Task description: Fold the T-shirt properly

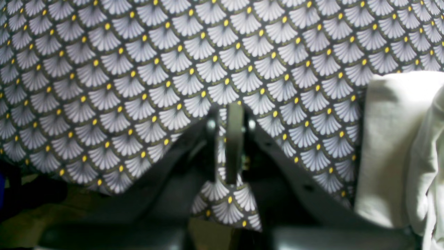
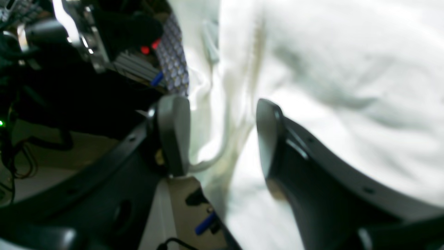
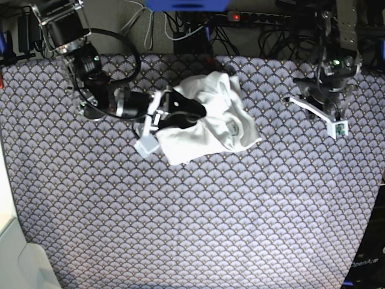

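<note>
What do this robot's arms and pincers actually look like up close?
Both arms are mostly black, with silvery metal joints and black cables looping beside them. The right gripper has two dark curved jaws tipped with rounded grey pads. The left gripper looks the same: slim grey pads on black brackets with small screws.

Your purple scallop-patterned tablecloth (image 3: pixel 198 229) fills the table, black power strip (image 3: pixel 258 16) and tangled cables (image 3: pixel 180 27) behind it.

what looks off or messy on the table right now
The T-shirt lies crumpled in a bunched heap on the tablecloth, not spread flat. The right claw sits open against it.
</note>
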### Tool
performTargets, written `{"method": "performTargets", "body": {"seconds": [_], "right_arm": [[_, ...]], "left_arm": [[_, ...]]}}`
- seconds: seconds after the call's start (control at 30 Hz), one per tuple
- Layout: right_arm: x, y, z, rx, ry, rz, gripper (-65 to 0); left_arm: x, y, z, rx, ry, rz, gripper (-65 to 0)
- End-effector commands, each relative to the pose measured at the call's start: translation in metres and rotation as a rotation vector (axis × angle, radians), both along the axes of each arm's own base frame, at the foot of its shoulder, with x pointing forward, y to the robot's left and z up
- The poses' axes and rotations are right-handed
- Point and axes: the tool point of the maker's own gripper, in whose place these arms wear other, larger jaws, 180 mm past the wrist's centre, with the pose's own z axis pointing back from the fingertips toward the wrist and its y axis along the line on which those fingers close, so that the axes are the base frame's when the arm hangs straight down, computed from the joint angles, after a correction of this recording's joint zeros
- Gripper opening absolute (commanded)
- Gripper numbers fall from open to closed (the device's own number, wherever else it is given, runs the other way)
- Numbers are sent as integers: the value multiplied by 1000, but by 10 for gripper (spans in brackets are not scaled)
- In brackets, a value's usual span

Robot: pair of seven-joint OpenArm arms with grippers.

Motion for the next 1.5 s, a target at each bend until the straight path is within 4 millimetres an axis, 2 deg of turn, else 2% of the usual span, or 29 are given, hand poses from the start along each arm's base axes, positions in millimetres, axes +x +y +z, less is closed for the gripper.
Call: {"method": "performTargets", "body": {"seconds": [0.0,0.27,0.4,0.47,0.63,0.87,1.07,1.17,1.33,1.47], "right_arm": [[4,12,19,66,-33,7,-337],[-30,63,21,125,4,138,-337],[-39,77,27,142,-1,178,-337],[-36,77,31,140,-21,185,-337],[-21,57,34,89,-69,178,-337],[-9,29,30,13,-104,168,-337],[12,-3,4,-37,-39,68,-337],[20,-20,0,-61,-32,27,-337],[26,-34,0,-83,-40,5,-337],[26,-34,-1,-85,-40,6,-337]], "left_arm": [[4,2,9,15,-32,-6,-615],[3,-6,6,-8,-28,-8,-615],[3,-7,5,-10,-27,-7,-615],[3,-7,5,-12,-27,-6,-615],[0,-19,0,-53,-20,4,-615],[-5,-55,-11,-96,9,-83,-615],[-6,-59,-13,-100,19,-90,-613],[-7,-60,-13,-102,22,-92,-611],[-9,-72,-14,-190,30,-107,-610],[-13,-81,-13,-297,63,-134,-599]]}}
